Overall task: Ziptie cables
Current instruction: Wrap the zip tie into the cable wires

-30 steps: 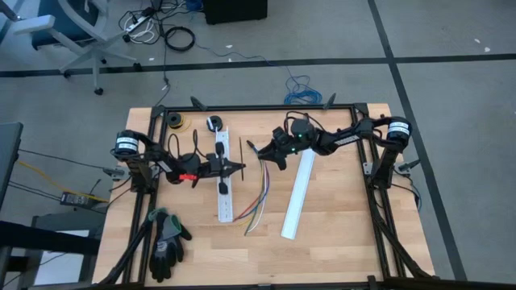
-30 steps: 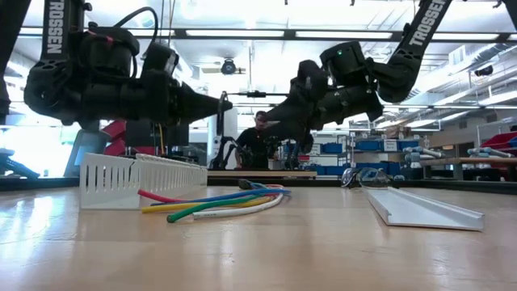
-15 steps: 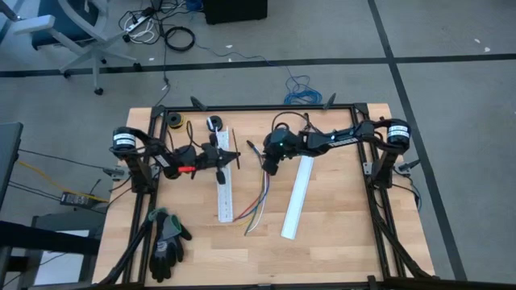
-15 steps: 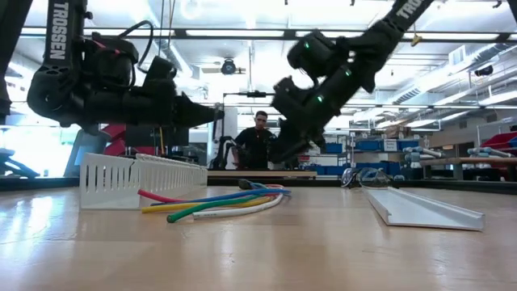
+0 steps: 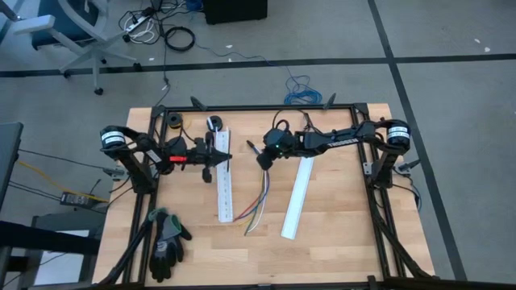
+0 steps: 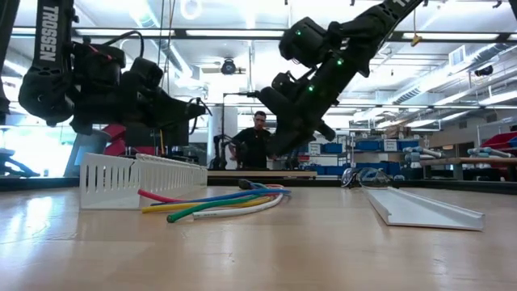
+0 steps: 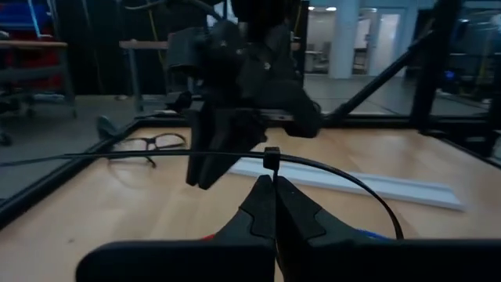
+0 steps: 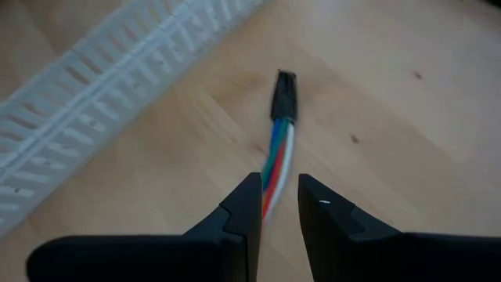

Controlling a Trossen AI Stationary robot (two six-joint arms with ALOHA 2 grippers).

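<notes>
One bundle of cables (image 5: 260,198) lies on the tabletop (image 5: 339,217). Two white strips: one slotted (image 5: 224,184), one plain (image 5: 296,197). One zip tie (image 7: 329,168). One pair of gloves (image 5: 166,240). One pair of glasses (image 7: 149,142). Two arms. One person (image 6: 254,144) behind.

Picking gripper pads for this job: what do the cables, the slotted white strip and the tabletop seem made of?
The cables: thin wires in smooth, glossy coloured sleeves, probably plastic insulation; they curve loosely. The slotted white strip: matte white, evenly slotted walls, looks like moulded plastic. The tabletop: pale wood with visible plank lines, low-sheen finish.
</notes>
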